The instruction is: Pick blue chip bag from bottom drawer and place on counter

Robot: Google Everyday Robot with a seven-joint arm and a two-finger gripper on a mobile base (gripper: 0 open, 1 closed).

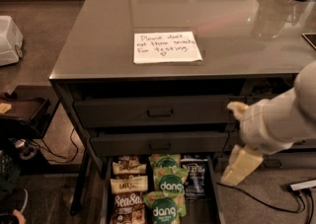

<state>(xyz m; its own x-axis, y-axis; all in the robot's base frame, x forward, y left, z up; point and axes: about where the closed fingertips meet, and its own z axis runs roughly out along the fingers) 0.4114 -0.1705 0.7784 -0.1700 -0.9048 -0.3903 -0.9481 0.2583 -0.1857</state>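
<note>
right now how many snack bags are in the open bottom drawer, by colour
brown-and-cream SeaSalt bags: 4
green dang bags: 3
blue chip bag: 1
total: 8
The gripper hangs to the right of the bottom drawer, outside it.
</note>
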